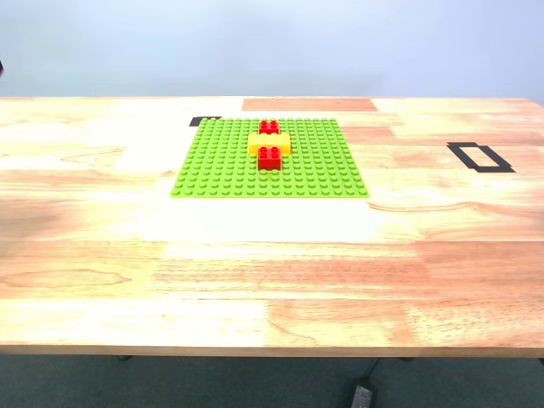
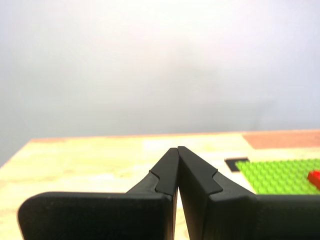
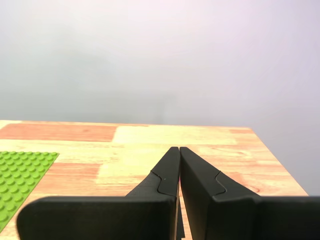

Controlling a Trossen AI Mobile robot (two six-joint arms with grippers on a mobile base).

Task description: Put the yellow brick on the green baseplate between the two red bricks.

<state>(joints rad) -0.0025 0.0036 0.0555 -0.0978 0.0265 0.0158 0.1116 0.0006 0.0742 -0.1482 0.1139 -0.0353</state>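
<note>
yellow brick (image 1: 269,143) between red bricks (image 1: 269,158) | both grippers away, closed

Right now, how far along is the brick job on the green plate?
It looks done: the yellow brick sits on the green baseplate between the two red bricks, touching both. Nothing is in hand; my first claw and my second claw are shut, empty and away from the bricks. Nothing visible remains.

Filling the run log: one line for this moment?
yellow brick: on green baseplate, between red bricks | first pincer: shut | second pincer: shut
</note>
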